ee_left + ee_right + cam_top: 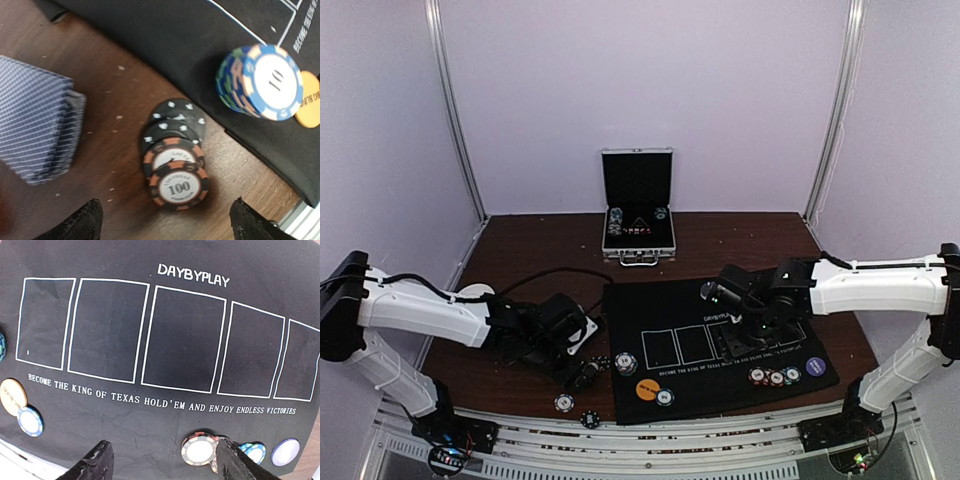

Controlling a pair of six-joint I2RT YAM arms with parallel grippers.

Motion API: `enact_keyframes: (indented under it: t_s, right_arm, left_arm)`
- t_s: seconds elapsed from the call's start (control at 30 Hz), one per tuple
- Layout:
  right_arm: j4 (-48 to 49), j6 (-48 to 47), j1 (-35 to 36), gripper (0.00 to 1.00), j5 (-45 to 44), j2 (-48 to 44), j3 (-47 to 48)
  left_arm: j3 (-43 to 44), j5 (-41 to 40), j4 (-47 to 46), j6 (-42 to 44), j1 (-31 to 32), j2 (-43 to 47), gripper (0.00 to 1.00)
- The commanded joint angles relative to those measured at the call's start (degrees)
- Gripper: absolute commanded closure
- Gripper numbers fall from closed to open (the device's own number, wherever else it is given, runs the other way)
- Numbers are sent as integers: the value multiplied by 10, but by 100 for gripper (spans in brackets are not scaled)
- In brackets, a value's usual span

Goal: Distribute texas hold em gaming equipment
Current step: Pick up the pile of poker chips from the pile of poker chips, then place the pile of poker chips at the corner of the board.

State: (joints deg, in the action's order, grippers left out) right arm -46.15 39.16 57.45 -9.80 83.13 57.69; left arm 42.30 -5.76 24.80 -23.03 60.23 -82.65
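Observation:
In the left wrist view a toppled row of black and orange-edged poker chips (175,165) lies on the brown table. My left gripper (167,225) hangs open just short of it, nothing between its fingers. A deck of grey-blue striped cards (35,125) lies to the left, and a blue chip stack (260,82) and the orange button (307,100) sit on the mat. My right gripper (162,465) is open over the mat's front. Its right finger (232,465) stands right beside a red-and-grey chip (200,449), with blue chips (255,452) and the purple button (286,451) beyond.
The black mat (720,345) with five card boxes covers the table's right half. The open silver case (638,205) stands at the back centre. Two loose chips (563,402) (590,419) lie near the front edge. A white round thing (475,292) sits behind my left arm.

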Motion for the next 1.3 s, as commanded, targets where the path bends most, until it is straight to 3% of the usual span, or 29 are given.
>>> enact_keyframes:
  t_s: [0.0, 0.17, 0.3, 0.43, 0.7, 0.93, 1.27]
  right_arm:
    - [-11, -17, -2, 27, 7, -7, 9]
    - [-6, -20, -3, 27, 12, -19, 6]
    - [0, -23, -3, 27, 10, -26, 7]
    - [-2, -25, -5, 27, 11, -26, 7]
    - [-3, -33, -6, 27, 14, -24, 9]
    - [-7, -38, -7, 27, 16, -19, 15]
    - [-2, -44, -10, 27, 16, -17, 16]
  left_arm:
    - [-15, -43, -65, -1, 15, -26, 11]
    - [-20, -69, -80, -11, 16, -44, 25]
    - [-17, -45, -86, -10, 16, -72, 36]
    - [-20, -29, -93, -17, 16, -76, 38]
    - [-21, -39, -79, -17, 16, -64, 60]
    - [-16, -48, -58, -15, 5, -43, 71]
    - [3, -35, -98, 40, 4, -15, 75]
